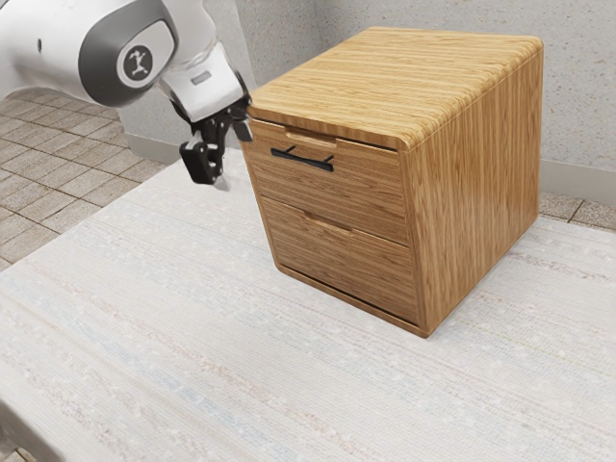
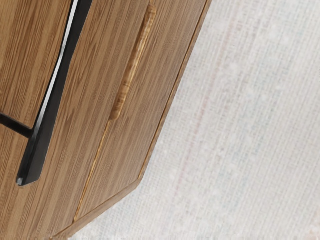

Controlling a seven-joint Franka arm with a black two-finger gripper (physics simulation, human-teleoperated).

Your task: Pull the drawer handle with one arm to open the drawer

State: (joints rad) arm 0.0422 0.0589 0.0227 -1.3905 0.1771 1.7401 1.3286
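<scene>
Approach step. The gripper (image 1: 219, 142), upper left of the exterior frame, stands open and empty, touching nothing, just beside the cabinet's (image 1: 472, 173) front corner. The black drawer handle (image 1: 302, 159) sits upper centre on the top drawer (image 1: 332, 188), which looks closed. Next, probably: move across, straddle the handle, close, pull outward over the bench (image 1: 192, 337).

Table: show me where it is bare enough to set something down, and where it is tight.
Bare: the wide stretch of table in front of the cabinet, and the strip on the exterior view's right of it. Tight: at the cabinet's upper front corner, where the gripper hangs near the handle.
</scene>
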